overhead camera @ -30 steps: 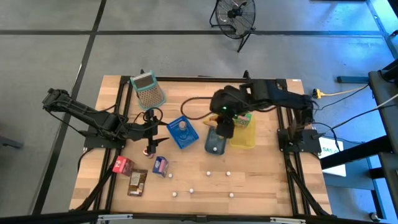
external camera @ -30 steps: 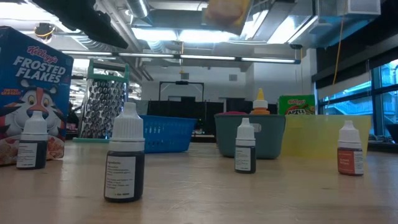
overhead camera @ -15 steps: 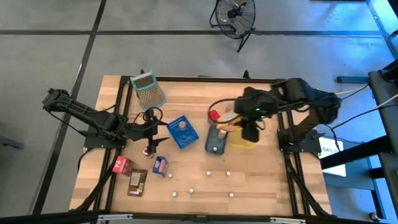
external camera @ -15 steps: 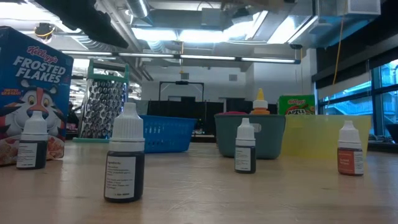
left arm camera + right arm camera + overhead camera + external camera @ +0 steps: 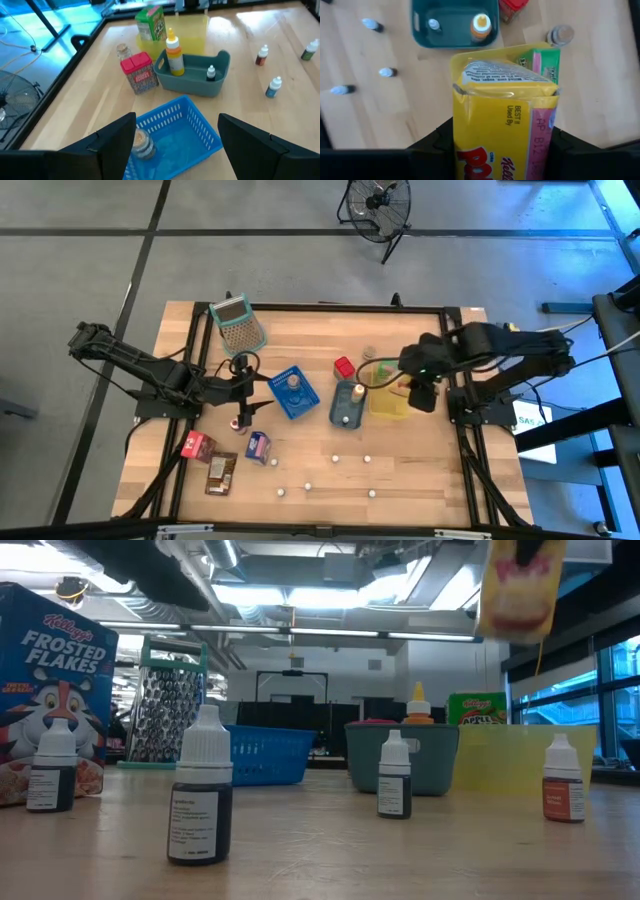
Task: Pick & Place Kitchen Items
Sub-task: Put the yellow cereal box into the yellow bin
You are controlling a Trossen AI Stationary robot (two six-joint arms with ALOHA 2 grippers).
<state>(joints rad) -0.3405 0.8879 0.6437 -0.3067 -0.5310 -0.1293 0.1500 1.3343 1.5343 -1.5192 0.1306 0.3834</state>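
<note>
We see the right gripper (image 5: 421, 393) pinching a yellow cereal box (image 5: 502, 125) above the yellow tray (image 5: 385, 406); the box hangs with its long axis roughly vertical, bottom end pointing down at the tray. The left gripper (image 5: 246, 392) waits, fingers spread, beside the blue basket (image 5: 297, 397).

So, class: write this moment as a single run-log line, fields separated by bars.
right gripper: shut on yellow cardboard cereal box, above yellow plastic tray | left gripper: open, empty, over blue plastic basket
</note>
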